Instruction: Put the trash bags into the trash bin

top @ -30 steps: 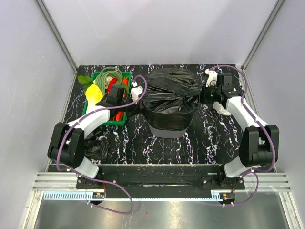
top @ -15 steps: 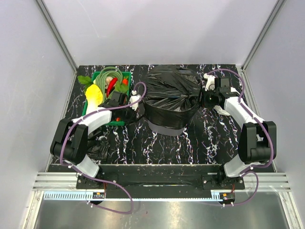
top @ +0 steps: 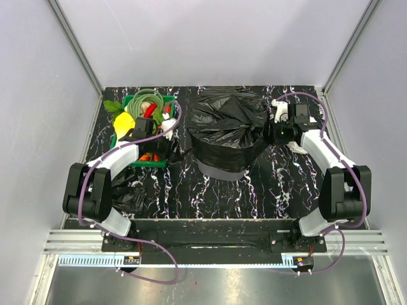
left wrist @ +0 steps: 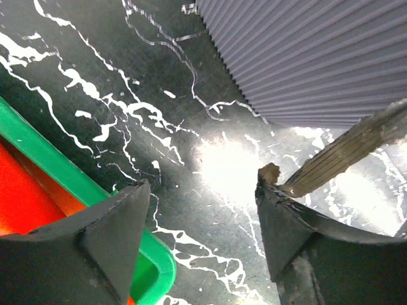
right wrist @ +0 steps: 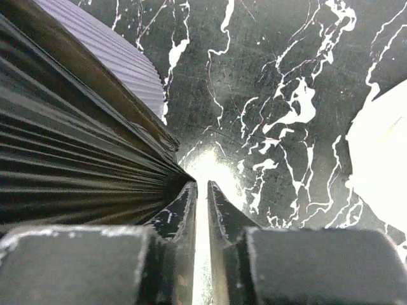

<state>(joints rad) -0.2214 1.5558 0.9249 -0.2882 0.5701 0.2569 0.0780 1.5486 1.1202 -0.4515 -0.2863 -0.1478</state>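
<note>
left gripper [left wrist: 202,190] spread and empty, trash bin [left wrist: 305,57] wall just ahead to its right. right gripper [right wrist: 202,187] nearly pressed together on the edge of the trash bag [right wrist: 76,140] film. unheld, that film may slip off the bin's rim.

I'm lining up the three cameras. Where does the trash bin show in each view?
Top external: centre of the table, the trash bin grey below the black bag draped over its top.
Left wrist: its ribbed grey wall fills the upper right.
Right wrist: its ribbed wall runs down the left side.
Shared landmark: the black, white-veined table.
</note>
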